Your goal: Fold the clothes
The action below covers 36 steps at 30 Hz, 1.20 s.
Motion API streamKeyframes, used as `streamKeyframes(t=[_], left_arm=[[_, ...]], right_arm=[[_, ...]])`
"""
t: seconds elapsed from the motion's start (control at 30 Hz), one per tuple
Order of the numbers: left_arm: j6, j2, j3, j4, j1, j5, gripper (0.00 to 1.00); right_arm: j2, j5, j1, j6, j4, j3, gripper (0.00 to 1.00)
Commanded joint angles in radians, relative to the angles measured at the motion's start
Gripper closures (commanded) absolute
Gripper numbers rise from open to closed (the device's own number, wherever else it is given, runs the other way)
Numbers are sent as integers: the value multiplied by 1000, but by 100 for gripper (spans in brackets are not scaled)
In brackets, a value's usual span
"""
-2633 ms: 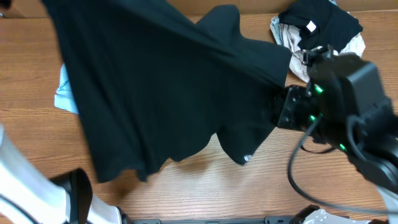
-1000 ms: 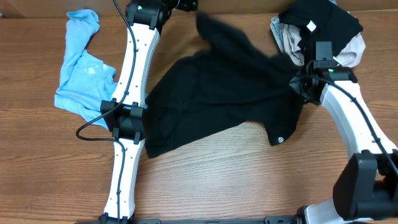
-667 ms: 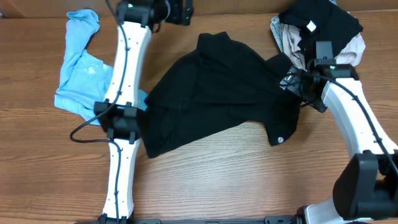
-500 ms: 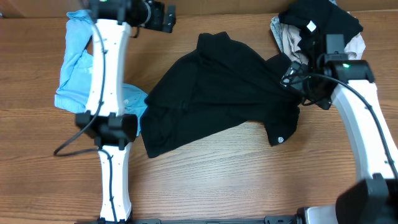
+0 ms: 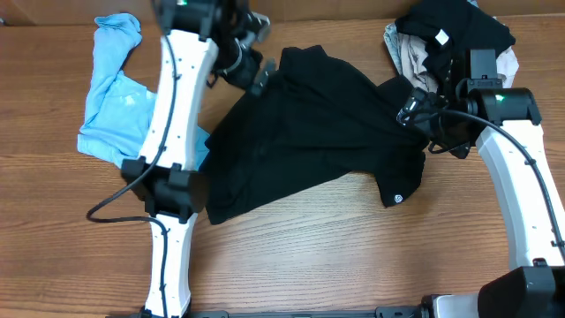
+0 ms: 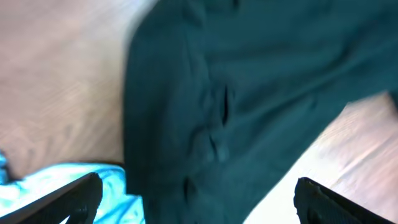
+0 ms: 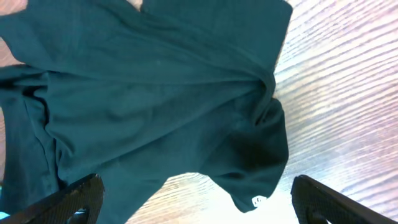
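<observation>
The clothes to fold are chiefly a black T-shirt (image 5: 309, 132) that lies crumpled across the middle of the table, its small white logo (image 5: 397, 198) at the near right corner. My left gripper (image 5: 254, 72) hovers open over the shirt's far left edge. In the left wrist view the black T-shirt (image 6: 249, 93) fills the frame between the spread fingertips (image 6: 68, 199). At the shirt's right edge my right gripper (image 5: 415, 110) also stands open. Its wrist view looks down on the black T-shirt (image 7: 155, 81) and the logo (image 7: 258, 200), with nothing between the fingers (image 7: 323, 200).
A light blue garment (image 5: 115, 97) lies at the far left, part of it under the shirt's left edge (image 6: 68, 186). A pile of black and pale clothes (image 5: 450, 40) sits at the back right. Bare wood runs along the front of the table (image 5: 309, 256).
The shirt's lifted far corner has dropped and the shirt now lies still on the table. My left arm swung left, then back over the shirt's far left edge. My right gripper has drawn slightly right.
</observation>
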Motion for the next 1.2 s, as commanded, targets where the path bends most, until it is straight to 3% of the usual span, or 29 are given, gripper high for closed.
streamKeyframes(t=[0.0, 0.23, 0.6, 0.73, 0.97, 1.1, 1.17], left_arm=[[121, 23, -147, -3, -31, -27, 0], [214, 23, -413, 119, -48, -6, 0], [187, 23, -657, 311, -51, -2, 0], [187, 23, -694, 341, -52, -2, 1], [187, 23, -694, 380, -52, -19, 12], [180, 23, -684, 379, -51, -40, 35], [179, 22, -673, 374, -52, -40, 78]], right_arm=[[-6, -4, -3, 0, 19, 16, 0], [-6, -5, -3, 0, 56, 13, 0], [-6, -5, -3, 3, 71, 13, 0], [-6, -5, -3, 3, 72, 13, 0], [-6, -5, -3, 3, 74, 13, 0], [-6, -5, -3, 3, 79, 13, 0], [-6, -6, -3, 4, 85, 13, 0]])
